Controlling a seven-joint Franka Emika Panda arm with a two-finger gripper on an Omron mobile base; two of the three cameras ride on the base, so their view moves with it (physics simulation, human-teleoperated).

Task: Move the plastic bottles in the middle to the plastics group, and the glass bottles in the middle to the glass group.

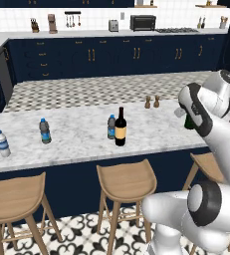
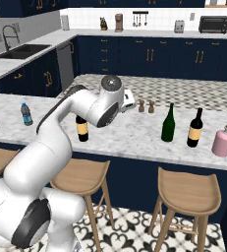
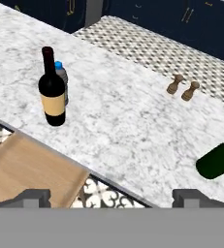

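- Gripper [image 3: 111, 196]: two dark fingertips spread wide, nothing between them; it hangs above the near edge of the white marble counter [image 3: 133, 126], looking down and across it.
- Dark glass wine bottle with a yellow-orange label [image 3: 52, 89]: upright, long axis vertical, well off to the gripper's left and ahead of it. Judged the likelier next pick, since it stands free on its near side.
- Small bluish plastic water bottle with a blue cap [image 3: 61, 80]: upright, just behind the labelled wine bottle and close against it; whether they touch cannot be told. A side approach from the gripper meets the wine bottle first.
- Plain green glass wine bottle [image 2: 168, 123]: upright, to the gripper's right, nearer than the other two; near the glass group's dark wine bottle with a tan label [image 2: 195, 129].
- Plastics group, two small water bottles [image 1: 45, 131] [image 1: 3, 143]: far to the gripper's left.
- Open room: bare marble between the middle pair and the green bottle; two small wooden shakers [image 3: 183, 88] stand beyond, towards the far edge.
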